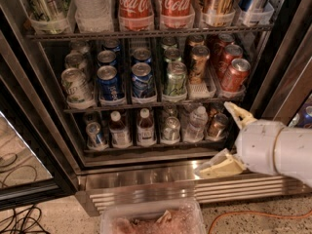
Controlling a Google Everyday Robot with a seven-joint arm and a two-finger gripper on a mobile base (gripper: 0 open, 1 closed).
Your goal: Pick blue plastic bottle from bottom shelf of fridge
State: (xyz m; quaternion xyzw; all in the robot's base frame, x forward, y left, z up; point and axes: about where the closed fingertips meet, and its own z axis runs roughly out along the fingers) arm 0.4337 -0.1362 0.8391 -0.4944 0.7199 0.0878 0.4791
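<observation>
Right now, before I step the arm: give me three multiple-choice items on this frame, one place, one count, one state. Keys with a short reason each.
1. Where is the hand?
A. Inside the top shelf
B. Among the middle-shelf cans
C. Low right, in front of the fridge, one finger over its steel base

2. How many white-capped dark bottles stand on the bottom shelf?
A. Two
B. Four
C. None

3. The hand is:
A. shut on a bottle
B. open, holding nothing
C. shut on a can

Key:
1 C: the lower finger lies over the ribbed base, and the upper one points at the right end of the bottom shelf.
2 A: they stand side by side, left of centre.
3 B: the fingers are spread wide with nothing between them.
</observation>
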